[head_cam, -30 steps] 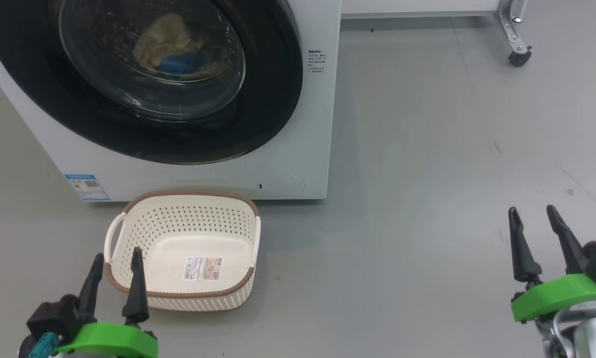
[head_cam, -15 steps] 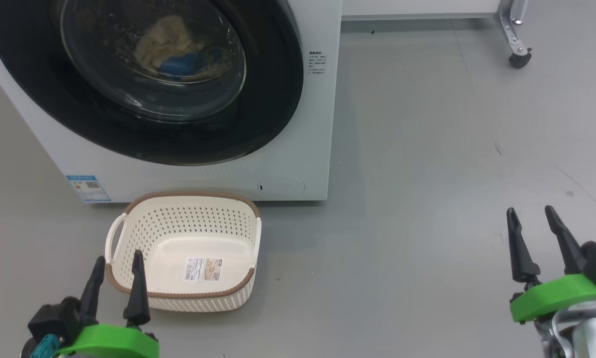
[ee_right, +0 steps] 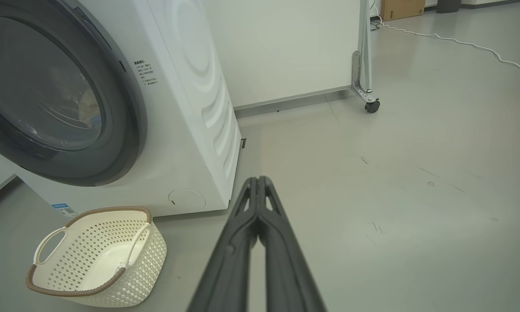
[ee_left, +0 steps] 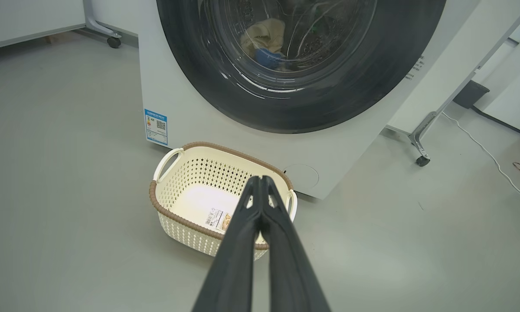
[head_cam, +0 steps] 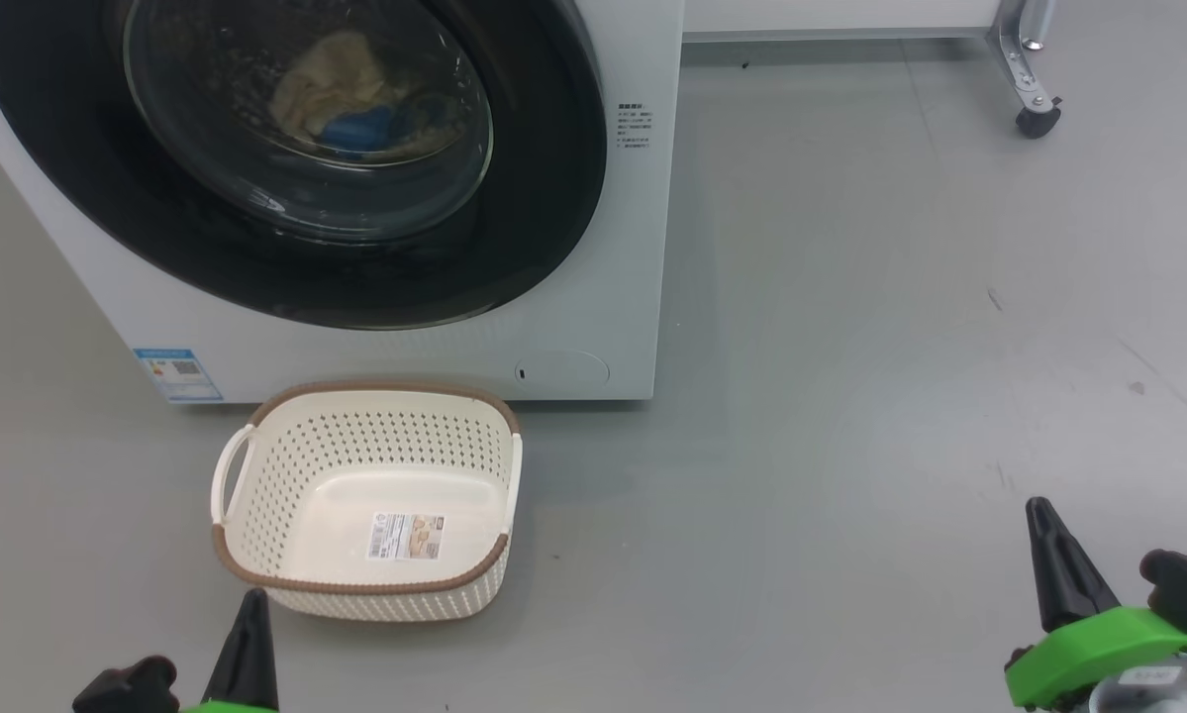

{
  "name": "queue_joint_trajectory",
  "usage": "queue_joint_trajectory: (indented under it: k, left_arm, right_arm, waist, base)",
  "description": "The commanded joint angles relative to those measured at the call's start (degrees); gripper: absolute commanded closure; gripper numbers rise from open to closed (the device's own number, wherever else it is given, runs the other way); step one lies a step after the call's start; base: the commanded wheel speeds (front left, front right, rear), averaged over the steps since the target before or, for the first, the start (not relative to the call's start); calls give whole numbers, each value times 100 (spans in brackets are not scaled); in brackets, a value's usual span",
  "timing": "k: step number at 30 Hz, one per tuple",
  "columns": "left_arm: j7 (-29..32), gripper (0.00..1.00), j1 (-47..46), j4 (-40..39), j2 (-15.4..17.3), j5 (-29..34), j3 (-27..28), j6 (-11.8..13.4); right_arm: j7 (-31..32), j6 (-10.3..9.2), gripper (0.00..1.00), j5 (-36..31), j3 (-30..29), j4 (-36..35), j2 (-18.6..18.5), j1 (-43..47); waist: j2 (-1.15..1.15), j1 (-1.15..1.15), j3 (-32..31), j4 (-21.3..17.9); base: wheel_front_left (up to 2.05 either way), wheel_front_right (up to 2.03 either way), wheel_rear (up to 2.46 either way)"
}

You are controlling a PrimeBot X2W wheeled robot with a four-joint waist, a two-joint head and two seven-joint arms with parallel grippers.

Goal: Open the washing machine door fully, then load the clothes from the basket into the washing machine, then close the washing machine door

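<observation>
The washer (head_cam: 618,257) stands with its door (head_cam: 524,218) closed. The basket (head_cam: 385,441) sits on the floor (head_cam: 850,396) just in front of it. The clothes (head_cam: 331,74) lie inside, behind the door. The left gripper (ee_left: 260,180) and right gripper (ee_right: 257,180) each have fingers pressed together, holding nothing.

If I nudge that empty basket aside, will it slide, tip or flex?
Probably slides: the basket looks like thin perforated plastic, empty, on a smooth grey floor. Likely light, so a push high on its brown rim might tip it. Its moulded walls should mostly hold shape; the white side handle looks the firmest spot.
</observation>
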Motion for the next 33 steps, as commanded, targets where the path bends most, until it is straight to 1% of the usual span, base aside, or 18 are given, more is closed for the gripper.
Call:
queue_joint_trajectory:
  k: [1,30,31,32,33]
  left_arm:
    - [27,100,-256,-214,43,-128,80,0]
    - [498,100,-336,-392,17,-1866,249,1]
    - [498,100,-336,-392,17,-1866,249,1]
    - [531,100,-342,-404,15,-1985,262,1]
    - [531,100,-342,-404,15,-1985,262,1]
  right_arm:
    - [29,-2,100,166,6,-210,-43,-288]
    - [503,-6,100,2203,127,-362,-59,-360]
    - [503,-6,100,2203,127,-362,-59,-360]
    - [538,-7,100,2343,134,-371,-60,-366]
    - [538,-7,100,2343,134,-371,-60,-366]
  waist:
    - [0,0,0,2]
    - [0,0,4,54]
    - [0,0,4,54]
    - [0,0,4,57]
    - [0,0,4,57]
  base:
    - [0,0,0]
    - [0,0,0]
    - [0,0,0]
    - [0,0,0]
    - [0,0,0]
